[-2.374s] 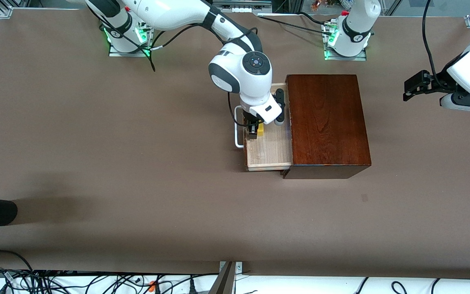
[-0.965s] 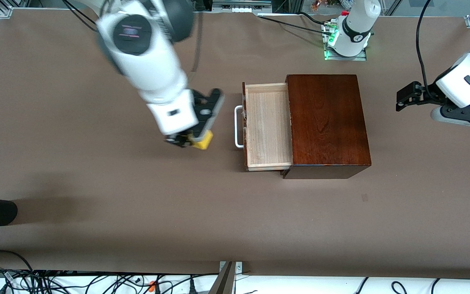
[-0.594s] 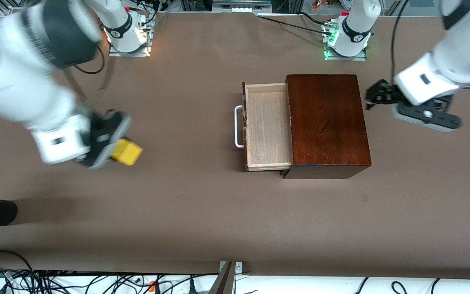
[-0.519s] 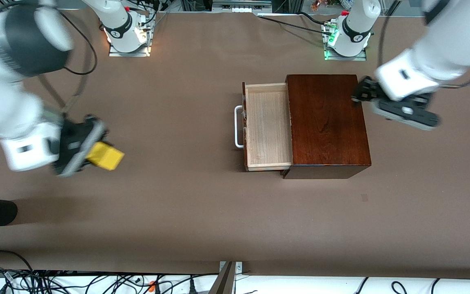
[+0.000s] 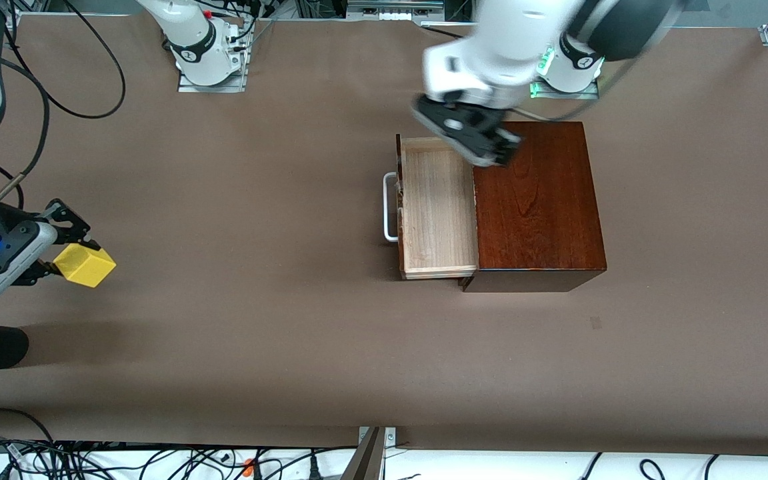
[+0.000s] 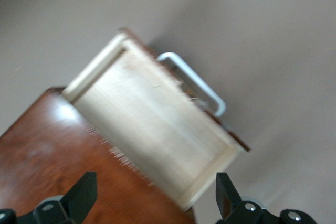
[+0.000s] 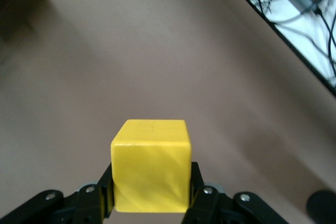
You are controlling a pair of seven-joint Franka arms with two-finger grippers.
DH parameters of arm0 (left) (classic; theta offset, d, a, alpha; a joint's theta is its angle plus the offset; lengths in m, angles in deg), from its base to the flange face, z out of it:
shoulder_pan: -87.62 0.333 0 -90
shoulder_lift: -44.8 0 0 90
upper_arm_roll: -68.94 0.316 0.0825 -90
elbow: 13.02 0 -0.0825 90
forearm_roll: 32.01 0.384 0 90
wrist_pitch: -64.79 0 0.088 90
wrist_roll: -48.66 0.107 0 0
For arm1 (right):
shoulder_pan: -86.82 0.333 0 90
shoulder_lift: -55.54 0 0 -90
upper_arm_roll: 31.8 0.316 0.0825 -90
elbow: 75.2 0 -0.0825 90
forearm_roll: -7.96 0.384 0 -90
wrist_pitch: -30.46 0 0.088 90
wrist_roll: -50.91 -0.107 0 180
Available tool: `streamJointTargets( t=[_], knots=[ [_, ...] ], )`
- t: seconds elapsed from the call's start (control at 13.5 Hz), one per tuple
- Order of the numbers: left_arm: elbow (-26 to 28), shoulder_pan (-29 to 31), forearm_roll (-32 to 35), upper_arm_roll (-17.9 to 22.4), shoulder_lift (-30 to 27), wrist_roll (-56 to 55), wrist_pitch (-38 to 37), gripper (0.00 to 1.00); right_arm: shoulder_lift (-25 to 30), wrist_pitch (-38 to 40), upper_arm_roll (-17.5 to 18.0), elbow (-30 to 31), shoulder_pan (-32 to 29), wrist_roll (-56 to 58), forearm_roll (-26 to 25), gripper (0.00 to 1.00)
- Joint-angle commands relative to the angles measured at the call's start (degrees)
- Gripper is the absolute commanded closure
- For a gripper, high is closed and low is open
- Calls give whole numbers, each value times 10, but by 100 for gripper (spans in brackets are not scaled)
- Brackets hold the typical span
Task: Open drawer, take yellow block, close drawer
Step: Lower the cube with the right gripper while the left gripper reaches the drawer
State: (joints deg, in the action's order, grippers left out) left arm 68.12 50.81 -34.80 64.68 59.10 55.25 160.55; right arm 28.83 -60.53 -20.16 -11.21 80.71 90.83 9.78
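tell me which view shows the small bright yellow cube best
The right wrist view: the small bright yellow cube fills the foreground, clamped in the right gripper. The front view shows it small, near the right arm's end of the table. The left wrist view misses it.

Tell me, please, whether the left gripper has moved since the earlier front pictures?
Yes. The left gripper has swung in from the left arm's end of the table and now hangs open over the wooden box and the open drawer.
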Motion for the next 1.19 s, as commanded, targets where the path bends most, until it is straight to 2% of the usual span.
streamJointTargets(
  t=[0.0, 0.15, 0.37, 0.52, 0.59, 0.96, 1.11],
  knots=[
    [-21, -81, 1, 8, 38, 127, 8, 0, 104, -52, -15, 173, 9, -73, 7, 100],
    [-21, -106, 11, 8, 60, 218, 30, 0, 123, -53, -16, 225, 11, -153, 6, 100],
    [-20, -107, 13, 8, 108, 299, 67, 0, 139, -81, -19, 298, 18, -240, 5, 100],
    [-19, -106, 37, 8, 137, 349, 97, 0, 136, -117, -40, 345, 43, -293, -8, 100],
    [-19, -107, 58, 8, 151, 360, 108, 0, 135, -154, -52, 376, 57, -322, -15, 100],
    [-19, -114, 82, 9, 201, 352, 135, 0, 119, -376, -56, 530, 60, -377, -27, 100],
    [-19, -115, 81, 11, 215, 345, 137, 0, 96, -425, -62, 548, 60, -378, -31, 100]
  ],
)
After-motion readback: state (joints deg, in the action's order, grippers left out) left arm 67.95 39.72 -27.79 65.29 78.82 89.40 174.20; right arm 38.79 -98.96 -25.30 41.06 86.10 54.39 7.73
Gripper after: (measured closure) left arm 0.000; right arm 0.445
